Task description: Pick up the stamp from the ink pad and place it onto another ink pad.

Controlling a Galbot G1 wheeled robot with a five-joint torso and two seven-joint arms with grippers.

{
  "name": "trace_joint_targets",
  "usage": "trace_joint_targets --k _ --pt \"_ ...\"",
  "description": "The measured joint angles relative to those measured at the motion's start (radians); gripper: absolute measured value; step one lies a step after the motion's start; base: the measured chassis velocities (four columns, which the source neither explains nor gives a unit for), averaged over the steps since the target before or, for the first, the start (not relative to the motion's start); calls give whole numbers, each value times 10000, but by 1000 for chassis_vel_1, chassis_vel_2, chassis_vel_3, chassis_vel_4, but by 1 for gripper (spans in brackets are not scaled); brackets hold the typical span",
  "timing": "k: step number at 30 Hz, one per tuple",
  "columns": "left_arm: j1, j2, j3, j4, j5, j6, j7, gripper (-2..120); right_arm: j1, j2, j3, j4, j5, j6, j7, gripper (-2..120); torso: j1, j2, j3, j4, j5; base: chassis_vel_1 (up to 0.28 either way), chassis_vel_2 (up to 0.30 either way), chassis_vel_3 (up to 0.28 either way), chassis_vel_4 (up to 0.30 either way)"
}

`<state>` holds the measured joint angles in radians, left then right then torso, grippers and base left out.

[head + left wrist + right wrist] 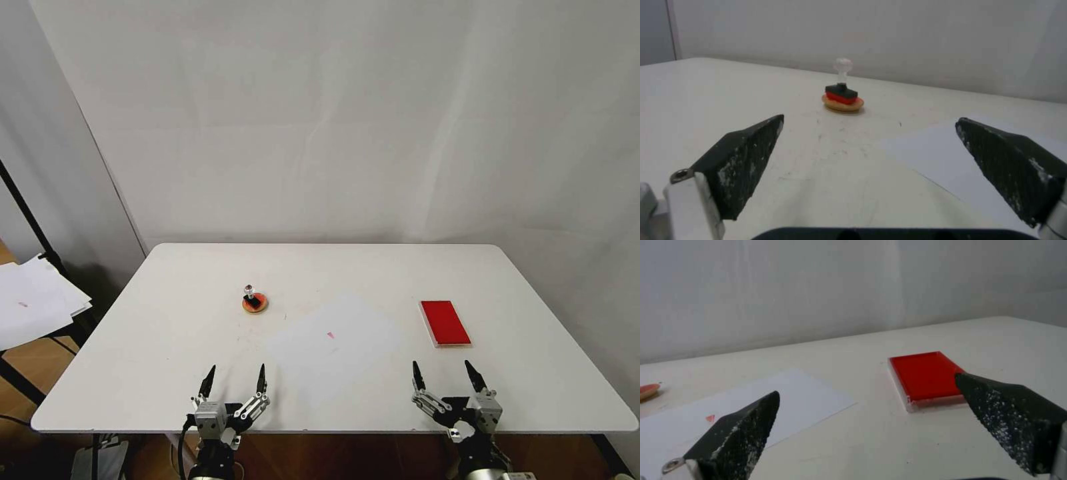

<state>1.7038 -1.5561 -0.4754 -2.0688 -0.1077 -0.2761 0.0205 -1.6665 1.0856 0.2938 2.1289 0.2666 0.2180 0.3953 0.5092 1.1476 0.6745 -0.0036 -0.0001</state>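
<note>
The stamp (249,293) (842,85), black-based with a clear knob, stands upright on the small round orange pad (255,304) (842,104) at the table's left-middle. The red rectangular ink pad (445,323) (925,375) lies bare on the right side. My left gripper (237,368) (869,119) hovers open near the front edge, well short of the stamp and pointing toward it. My right gripper (441,365) (867,385) is open too, just in front of the red pad. An edge of the round pad (648,390) also appears in the right wrist view.
A white sheet of paper (333,340) (942,150) (773,400) with a small red mark lies in the table's middle. Loose papers (33,300) rest on a black stand off the table's left. A white backdrop stands behind the table (167,373).
</note>
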Motion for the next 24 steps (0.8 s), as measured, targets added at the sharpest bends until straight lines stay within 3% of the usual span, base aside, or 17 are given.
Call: trace_joint_targets --k 24 --pt "0 0 0 0 0 0 0 102 0 7 -8 52 -10 -27 65 100 0 0 0 0 0 0 0 0 0"
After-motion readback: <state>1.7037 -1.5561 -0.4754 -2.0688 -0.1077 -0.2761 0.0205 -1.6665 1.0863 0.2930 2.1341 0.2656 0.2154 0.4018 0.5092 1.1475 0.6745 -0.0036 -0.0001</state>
